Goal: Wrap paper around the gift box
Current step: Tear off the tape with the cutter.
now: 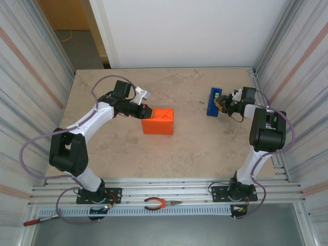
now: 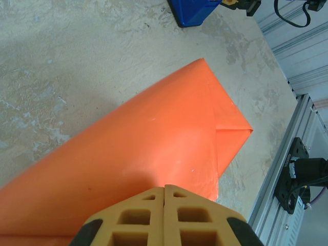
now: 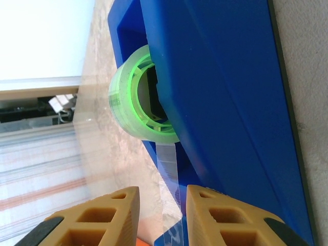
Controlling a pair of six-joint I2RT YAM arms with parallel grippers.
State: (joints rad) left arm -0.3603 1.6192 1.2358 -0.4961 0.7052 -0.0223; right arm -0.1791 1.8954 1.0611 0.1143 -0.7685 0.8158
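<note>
The gift box sat mid-way across the table, the left gripper against its left side. The tape dispenser lay to its right and farther back, the right gripper just beside it. Pliers lay on the near rail.

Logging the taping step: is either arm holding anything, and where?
Only the left arm seems to be holding something. The right fingers stand apart around the tape strip from the dispenser; the left fingers are shut, seemingly on the wrapping, at the gift box.
</note>
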